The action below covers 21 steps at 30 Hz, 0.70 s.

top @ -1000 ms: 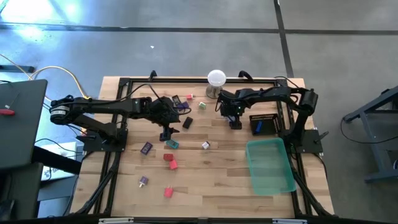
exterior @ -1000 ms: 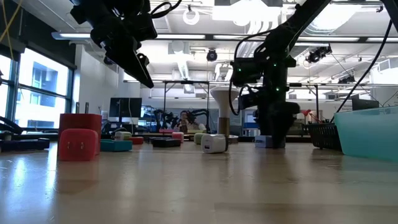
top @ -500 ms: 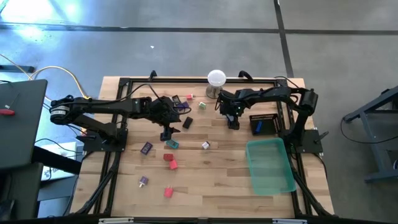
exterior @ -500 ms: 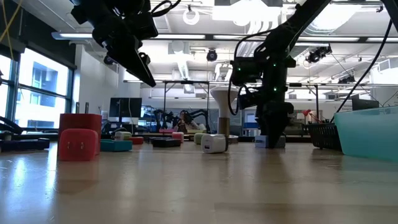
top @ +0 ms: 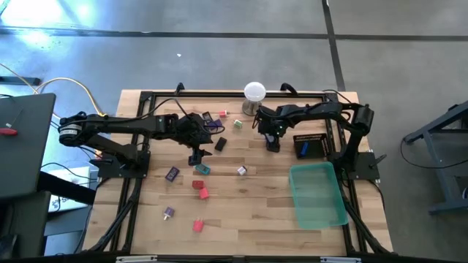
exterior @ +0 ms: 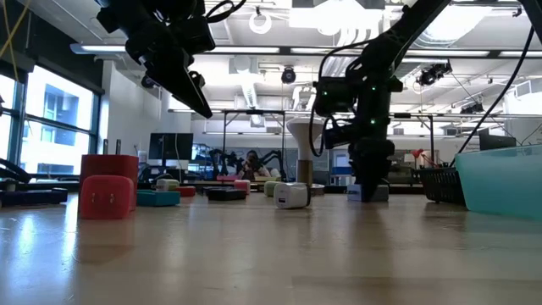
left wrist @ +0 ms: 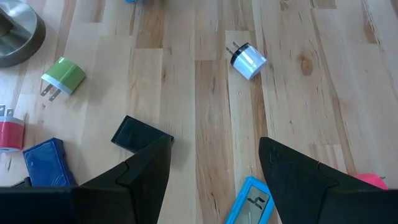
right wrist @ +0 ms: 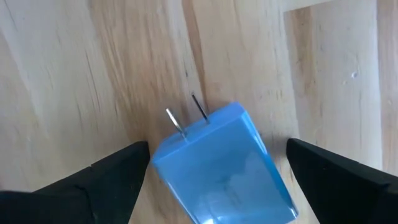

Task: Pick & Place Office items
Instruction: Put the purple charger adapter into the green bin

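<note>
My right gripper (right wrist: pixel 217 162) is open and low over a blue plug-shaped block (right wrist: pixel 221 168) that lies on the wood with two prongs. Its fingers stand on either side of the block; in the low view, gripper (exterior: pixel 370 188) and block (exterior: pixel 369 194) are at table level. My left gripper (left wrist: pixel 214 162) is open and hovers above the table's middle (top: pixel 196 155), over a black block (left wrist: pixel 140 134) and a teal piece (left wrist: pixel 249 202). A white plug (left wrist: pixel 247 60), a green plug (left wrist: pixel 64 76) and red (top: pixel 197 185), pink (top: pixel 203 193) and purple (top: pixel 172 174) pieces lie scattered.
A translucent green tray (top: pixel 317 194) lies at the table's right near side. A black rack (top: pixel 314 144) is beside the right arm. A white ball on a metal stand (top: pixel 254 91) is at the far edge. More small pieces (top: pixel 197 226) lie toward the near left.
My right gripper has shifted slightly toward the table's left, staying low over the blue block. The left arm and the scattered pieces have kept still.
</note>
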Motion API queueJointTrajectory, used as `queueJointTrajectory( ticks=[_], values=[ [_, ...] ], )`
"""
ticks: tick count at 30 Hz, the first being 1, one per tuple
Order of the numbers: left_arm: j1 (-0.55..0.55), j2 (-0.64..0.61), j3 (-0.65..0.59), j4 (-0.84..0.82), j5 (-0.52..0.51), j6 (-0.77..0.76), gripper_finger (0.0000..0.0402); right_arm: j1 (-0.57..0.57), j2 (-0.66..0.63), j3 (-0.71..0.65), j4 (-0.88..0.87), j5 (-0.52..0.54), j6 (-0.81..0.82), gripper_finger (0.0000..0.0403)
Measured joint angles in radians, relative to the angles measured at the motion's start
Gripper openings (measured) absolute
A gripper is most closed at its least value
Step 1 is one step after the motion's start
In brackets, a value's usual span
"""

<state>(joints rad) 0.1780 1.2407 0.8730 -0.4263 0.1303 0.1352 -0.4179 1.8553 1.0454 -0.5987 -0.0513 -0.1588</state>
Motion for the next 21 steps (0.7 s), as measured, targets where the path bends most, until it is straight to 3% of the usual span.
queueJointTrajectory(
  ticks=[7,21],
  values=[
    [0.000,0.000,0.000,0.000,0.000,0.000,0.0234,0.012,0.000,0.001,0.001,0.015,-0.038,0.0363],
    [0.000,0.000,-0.026,0.001,0.000,0.007,0.0234,0.020,0.001,0.002,-0.017,-0.003,-0.119,0.0222]
  ],
)
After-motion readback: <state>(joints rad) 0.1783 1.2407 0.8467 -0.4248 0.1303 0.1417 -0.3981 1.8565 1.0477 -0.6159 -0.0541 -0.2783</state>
